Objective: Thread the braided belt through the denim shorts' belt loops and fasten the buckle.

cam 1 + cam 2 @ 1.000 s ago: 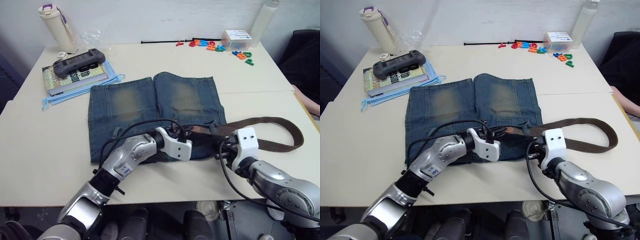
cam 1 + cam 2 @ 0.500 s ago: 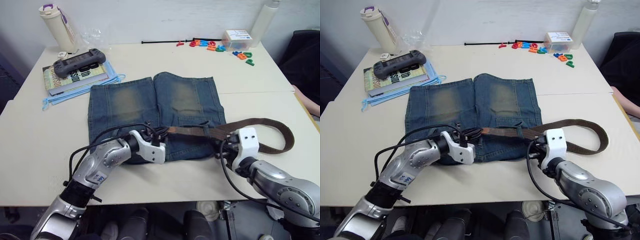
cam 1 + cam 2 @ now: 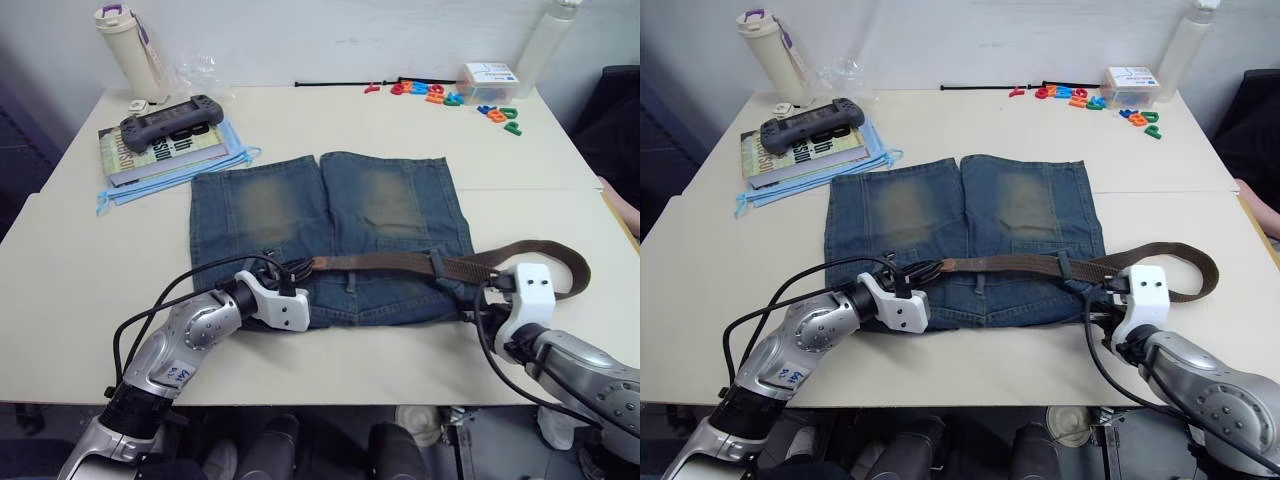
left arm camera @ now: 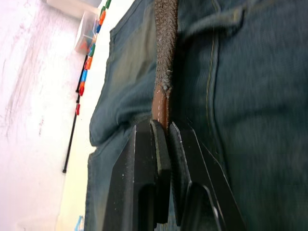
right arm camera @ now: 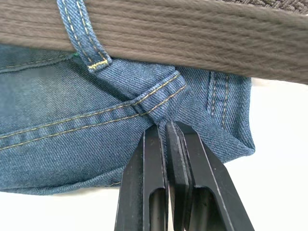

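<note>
The denim shorts (image 3: 330,215) lie flat on the table with the waistband toward me. The braided belt (image 3: 385,262) lies along the waistband and passes under a belt loop (image 5: 84,34) near the right side. It then curls back in a bend (image 3: 575,268) on the bare table. My left gripper (image 4: 163,126) is shut on the belt's tan leather tip (image 4: 160,107), left of the waistband's middle (image 3: 296,270). At the shorts' right waistband corner, my right gripper (image 5: 165,126) is shut on a fold of denim. The buckle is hidden.
At the back left, a game controller (image 3: 165,112) rests on books and blue masks, with a cream bottle (image 3: 128,40) behind it. Coloured letters (image 3: 440,93), a white box (image 3: 487,78) and a thin black rod (image 3: 335,84) line the far edge.
My left gripper has pulled the belt tip leftward along the waistband, and the belt's bend on the right has shrunk. My right gripper still holds the right corner. The camera has shifted slightly.
</note>
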`<state>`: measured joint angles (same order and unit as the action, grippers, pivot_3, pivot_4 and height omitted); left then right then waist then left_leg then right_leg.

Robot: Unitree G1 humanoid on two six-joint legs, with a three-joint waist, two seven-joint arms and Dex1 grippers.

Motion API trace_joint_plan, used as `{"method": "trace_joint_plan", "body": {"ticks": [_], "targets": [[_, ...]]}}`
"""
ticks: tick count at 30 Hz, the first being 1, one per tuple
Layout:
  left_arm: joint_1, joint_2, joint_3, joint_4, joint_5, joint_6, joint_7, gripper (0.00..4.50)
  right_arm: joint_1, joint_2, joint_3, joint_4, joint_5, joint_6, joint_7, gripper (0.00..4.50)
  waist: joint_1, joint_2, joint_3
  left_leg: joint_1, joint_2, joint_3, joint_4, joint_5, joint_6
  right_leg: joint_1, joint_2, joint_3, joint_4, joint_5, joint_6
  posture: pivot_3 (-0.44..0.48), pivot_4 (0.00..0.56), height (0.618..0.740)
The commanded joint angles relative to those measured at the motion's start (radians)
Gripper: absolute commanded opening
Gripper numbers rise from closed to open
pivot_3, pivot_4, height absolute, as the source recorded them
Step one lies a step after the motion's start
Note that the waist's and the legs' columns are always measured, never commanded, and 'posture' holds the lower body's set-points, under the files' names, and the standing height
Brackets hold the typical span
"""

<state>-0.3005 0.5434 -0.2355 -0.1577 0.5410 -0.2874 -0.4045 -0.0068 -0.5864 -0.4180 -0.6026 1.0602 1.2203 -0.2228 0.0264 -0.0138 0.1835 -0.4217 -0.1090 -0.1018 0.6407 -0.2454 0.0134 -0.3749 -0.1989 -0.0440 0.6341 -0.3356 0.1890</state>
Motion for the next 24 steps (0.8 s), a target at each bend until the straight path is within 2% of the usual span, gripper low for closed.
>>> {"method": "trace_joint_plan", "body": {"ticks": [1, 16, 21, 22, 24], "targets": [[-0.007, -0.016, 0.016, -0.046, -0.03, 0.007, 0.002, 0.0, 0.011, -0.022, -0.063, -0.019, -0.03, 0.014, -0.035, 0.16, 0.0, 0.0, 0.0, 0.0, 0.0, 0.0, 0.0, 0.0, 0.0, 0.0, 0.0, 0.0, 0.0, 0.0, 0.0, 0.0, 0.15, 0.714], [-0.068, -0.076, -0.035, -0.011, -0.031, 0.0, -0.013, 0.0, -0.072, -0.002, -0.093, -0.025, -0.138, 0.03, -0.078, 0.16, -0.003, 0.0, 0.0, 0.0, 0.0, 0.001, 0.0, 0.0, 0.0, 0.0, 0.0, 0.0, 0.0, 0.0, 0.0, 0.0, 0.15, 0.714], [-0.084, -0.083, -0.048, 0.005, -0.032, -0.002, -0.014, 0.0, -0.099, 0.017, -0.139, -0.058, -0.086, 0.032, -0.067, 0.16, -0.003, 0.0, 0.0, 0.0, 0.0, 0.001, 0.0, 0.0, 0.0, 0.0, 0.0, 0.0, 0.001, 0.0, 0.0, 0.0, 0.15, 0.714], [-0.087, -0.085, -0.05, 0.008, -0.032, -0.002, -0.013, 0.0, -0.1, 0.019, -0.152, -0.069, -0.063, 0.038, -0.069, 0.62, -0.003, 0.0, 0.0, 0.0, 0.0, 0.001, 0.0, 0.0, 0.0, 0.0, 0.0, 0.0, 0.001, 0.0, 0.0, 0.0, 0.15, 0.714], [-0.093, -0.088, -0.055, 0.013, -0.031, -0.003, -0.011, 0.0, -0.104, 0.018, -0.172, -0.087, -0.026, 0.049, -0.069, 1.06, -0.003, 0.0, 0.0, 0.0, 0.0, 0.001, 0.0, 0.0, 0.0, 0.0, 0.0, 0.0, 0.0, 0.0, 0.0, 0.0, 0.15, 0.714]]}}
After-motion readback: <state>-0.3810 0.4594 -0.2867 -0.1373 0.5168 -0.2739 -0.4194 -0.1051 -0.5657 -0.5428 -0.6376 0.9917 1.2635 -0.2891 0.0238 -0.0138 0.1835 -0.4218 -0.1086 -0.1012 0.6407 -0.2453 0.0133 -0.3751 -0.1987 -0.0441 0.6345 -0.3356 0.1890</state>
